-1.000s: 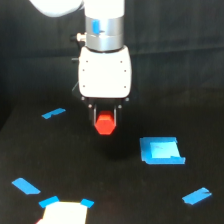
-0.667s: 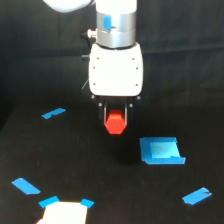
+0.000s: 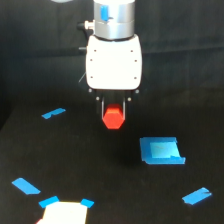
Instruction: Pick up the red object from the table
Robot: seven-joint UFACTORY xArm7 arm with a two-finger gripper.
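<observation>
From where I stand, the arm hangs straight down over the black tabletop (image 3: pixel 75 160), its white boxy wrist housing topped by a silver collar with a blue mark on it; that mark is too blurred for me to read as any brand or lettering. Below the housing, the tool (image 3: pixel 114 112) has its two short dark fingers clamped on the red object (image 3: pixel 113 117), one finger at each side. The red object is a small stubby block with a hexagonal face turned toward me, and it sits lifted clear of the tabletop, directly under the wrist.

Blue tape is scattered around. A blue square patch (image 3: pixel 161 151) lies toward the exterior view's right, below the held block and well apart from it. One short strip (image 3: pixel 53 113) lies to the exterior view's left, another (image 3: pixel 26 185) nearer the bottom left, and a third (image 3: pixel 196 196) at the bottom right. A pale sheet (image 3: pixel 63 213) taped at its corners sits at the bottom edge. I see no writing on any of them.
</observation>
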